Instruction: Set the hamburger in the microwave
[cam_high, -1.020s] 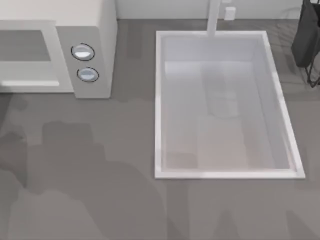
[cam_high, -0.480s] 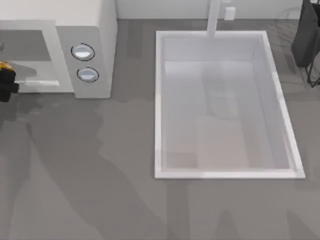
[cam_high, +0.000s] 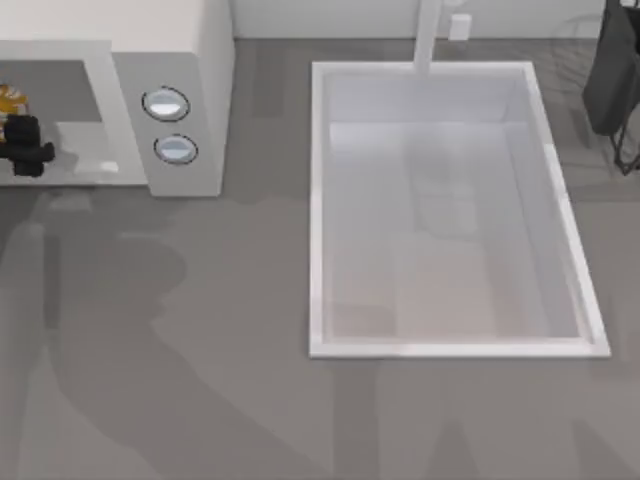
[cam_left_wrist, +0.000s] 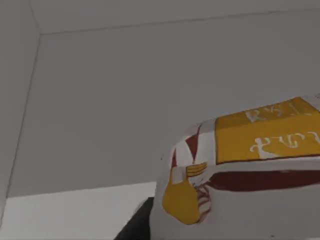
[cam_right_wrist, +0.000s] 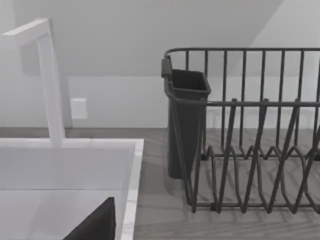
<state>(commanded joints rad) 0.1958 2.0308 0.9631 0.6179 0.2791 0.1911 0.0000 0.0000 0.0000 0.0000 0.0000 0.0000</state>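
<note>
The hamburger (cam_high: 9, 100), orange-yellow with white patches, is at the far left edge of the top view, over the grey window area of the off-white microwave (cam_high: 190, 60). My left gripper (cam_high: 20, 135) is a black shape just in front of the hamburger and is shut on it. In the left wrist view the hamburger (cam_left_wrist: 250, 165) looms close, white with yellow and dark red print, against plain pale walls. A dark part of my right gripper (cam_right_wrist: 95, 225) shows in the right wrist view, beside the sink's rim.
Two round silver-blue knobs (cam_high: 166, 104) sit on the microwave's side panel. A white sink basin (cam_high: 318, 200) with a faucet (cam_high: 428, 35) takes the middle and right. A dark dish rack (cam_right_wrist: 250, 150) with a cutlery holder (cam_right_wrist: 185, 120) stands at the back right.
My left gripper came in from the left edge with the hamburger and has moved toward the back, further over the microwave's window area.
</note>
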